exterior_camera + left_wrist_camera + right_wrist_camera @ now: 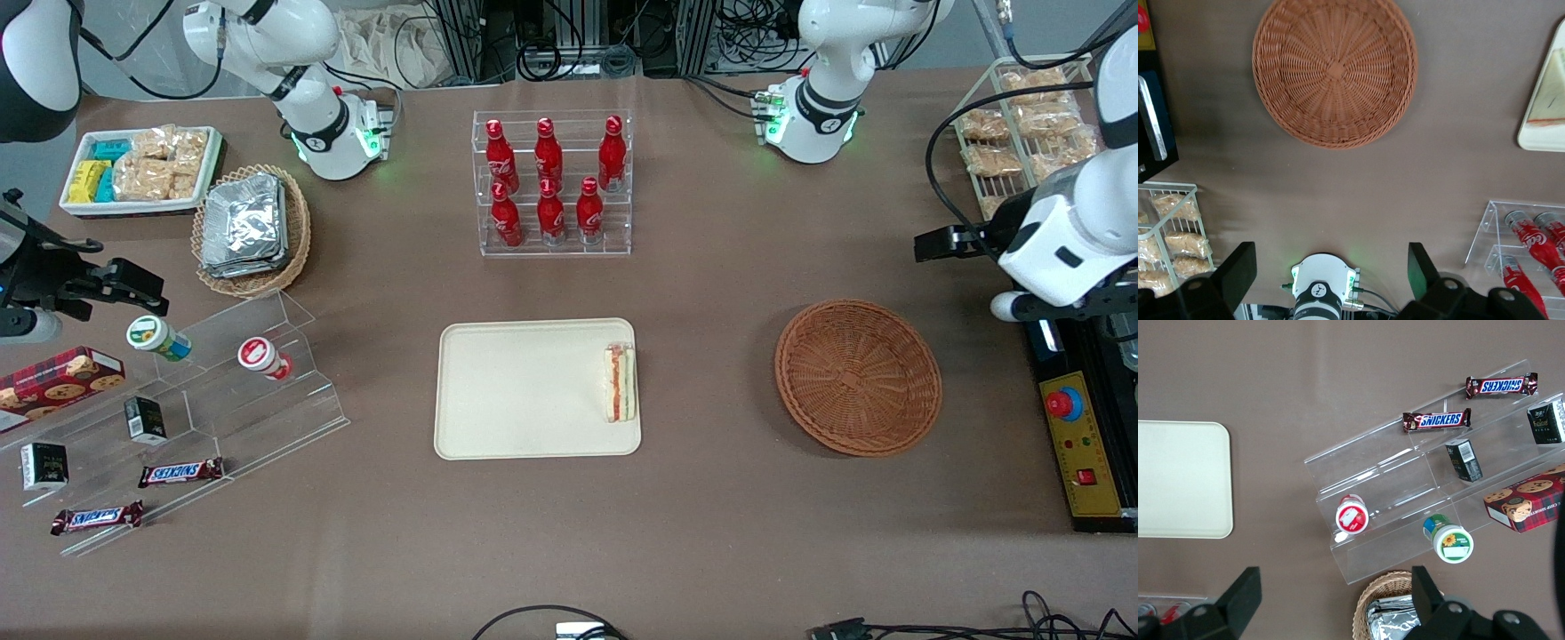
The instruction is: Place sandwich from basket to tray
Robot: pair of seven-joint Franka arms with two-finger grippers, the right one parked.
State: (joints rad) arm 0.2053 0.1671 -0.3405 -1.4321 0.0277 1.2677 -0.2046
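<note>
On the flat cream-beige rectangular tray (524, 391), at its edge nearest the round reddish-brown wicker basket (858, 376), lies the wrapped triangular white-bread sandwich (621, 383). The end effector (1328, 277), fingers spread wide and holding nothing, hangs well apart, above the table (711, 284) toward the working arm's end.

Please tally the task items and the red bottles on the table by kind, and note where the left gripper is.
Sandwich, on the tray: 1
Tray: 1
Basket, empty: 1
Red bottles in the clear rack: 6
Total: 9
Gripper: open, raised above the table, away from the basket.
</note>
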